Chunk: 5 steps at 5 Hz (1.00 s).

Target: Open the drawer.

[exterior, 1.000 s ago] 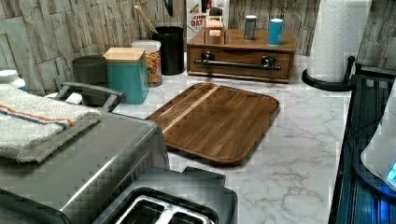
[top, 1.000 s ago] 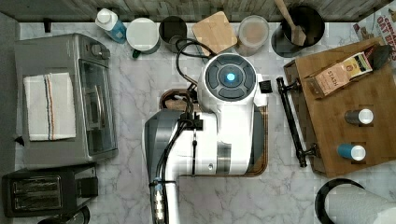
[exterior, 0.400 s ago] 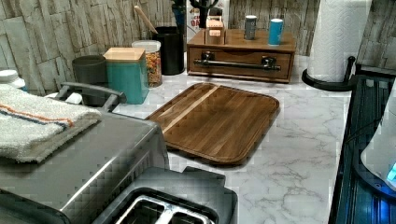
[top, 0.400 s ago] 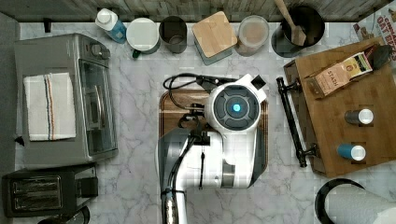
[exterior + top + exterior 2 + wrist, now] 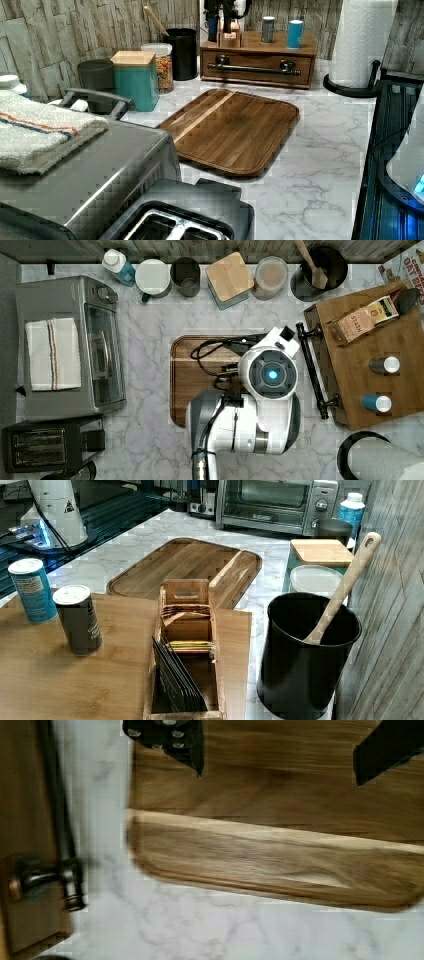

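Under the open black gripper (image 5: 280, 757) lies a dark-brown cutting board (image 5: 280, 840) with one pale stripe, on white grey-veined marble (image 5: 225, 930).

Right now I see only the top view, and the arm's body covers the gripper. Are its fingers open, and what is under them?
Observer: In the wrist view the gripper is open, with nothing between its fingers, and it is above the cutting board.
Operator: Is the drawer closed?
Observer: Yes. In the left view the drawer sits flush in its box, with the handle across its front.
Operator: Does the gripper touch the handle?
Observer: No. In the wrist view a strip of marble counter lies between the cutting board and the handle.
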Each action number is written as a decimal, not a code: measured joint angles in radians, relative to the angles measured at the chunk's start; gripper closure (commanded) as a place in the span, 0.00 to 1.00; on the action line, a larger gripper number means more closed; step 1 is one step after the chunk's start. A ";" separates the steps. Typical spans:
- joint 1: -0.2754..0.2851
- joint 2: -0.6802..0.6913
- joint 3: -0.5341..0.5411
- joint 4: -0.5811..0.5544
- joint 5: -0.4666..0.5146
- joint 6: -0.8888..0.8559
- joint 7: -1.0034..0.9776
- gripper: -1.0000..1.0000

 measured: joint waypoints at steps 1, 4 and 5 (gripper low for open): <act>-0.046 0.008 -0.030 -0.012 -0.011 0.079 -0.100 0.00; -0.133 0.047 -0.132 -0.018 -0.010 0.275 -0.266 0.00; -0.146 0.088 -0.138 -0.018 0.015 0.364 -0.328 0.00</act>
